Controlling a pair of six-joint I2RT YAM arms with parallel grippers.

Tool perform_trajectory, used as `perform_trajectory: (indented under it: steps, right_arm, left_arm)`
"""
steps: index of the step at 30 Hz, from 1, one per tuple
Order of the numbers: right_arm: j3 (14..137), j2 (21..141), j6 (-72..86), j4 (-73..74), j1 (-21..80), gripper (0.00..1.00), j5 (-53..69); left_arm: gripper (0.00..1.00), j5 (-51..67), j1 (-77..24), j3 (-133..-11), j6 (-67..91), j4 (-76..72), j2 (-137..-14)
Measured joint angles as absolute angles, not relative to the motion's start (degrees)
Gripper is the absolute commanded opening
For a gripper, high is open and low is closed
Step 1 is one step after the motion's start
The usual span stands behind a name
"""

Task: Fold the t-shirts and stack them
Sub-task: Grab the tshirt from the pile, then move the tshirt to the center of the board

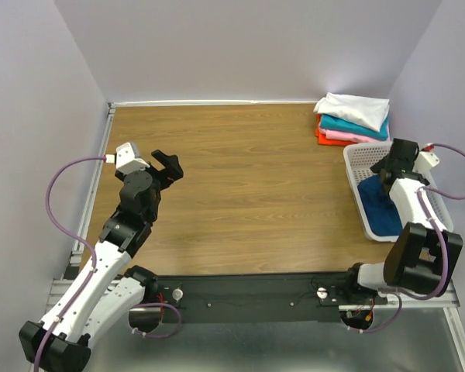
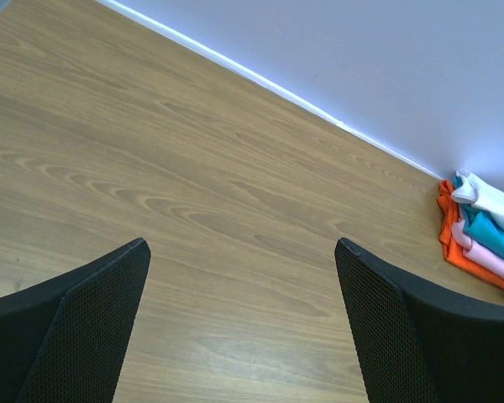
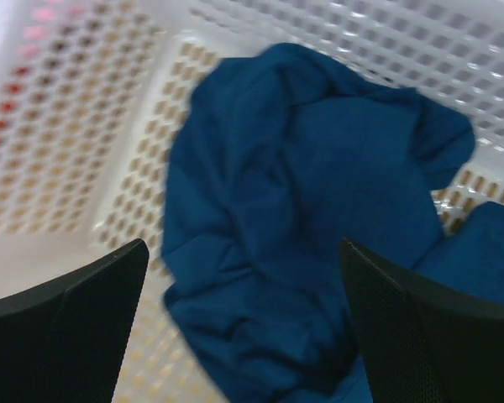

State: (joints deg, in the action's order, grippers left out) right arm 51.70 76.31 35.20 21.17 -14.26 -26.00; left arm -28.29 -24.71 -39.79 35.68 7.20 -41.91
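Over the basket (image 1: 362, 161) at the right edge of the table (image 1: 240, 194), we judge we are at the pick-up step: our right gripper (image 3: 242, 248) hangs wide open and empty above the crumpled blue t-shirt (image 3: 319, 210) lying in it, so next we must lower, pinch a fold and lift, our left gripper (image 2: 242, 243) likewise open and empty.

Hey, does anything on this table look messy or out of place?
Only one thing: the dark blue cloth t-shirt lies crumpled in a heap inside the white perforated plastic basket, unfolded, while the white, teal, pink and orange-red t-shirts sit folded in a stack at the far right corner.
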Motion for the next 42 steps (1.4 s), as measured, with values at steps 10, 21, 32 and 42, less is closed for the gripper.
perform_trajectory:
  steps: [10,21,32,42]
  right_arm:
    - [51.6,84.3,36.6,22.9,-20.9,0.99,-24.5]
    - [51.6,92.7,37.2,22.8,-22.6,0.02,-24.6]
    - [52.0,74.4,35.3,24.9,-22.6,0.01,-21.2]
    - [68.8,61.4,32.0,30.3,-22.6,0.01,-9.8]
  left_arm:
    - [0.98,-28.9,-24.7,-37.5,35.9,6.8,-41.5]
    - [0.98,-29.1,-24.7,-37.5,36.1,6.9,-43.3]
    - [0.98,-29.2,-24.7,-37.5,36.2,6.9,-42.6]
    - [0.98,-29.6,-24.7,-37.5,37.2,7.2,-43.0]
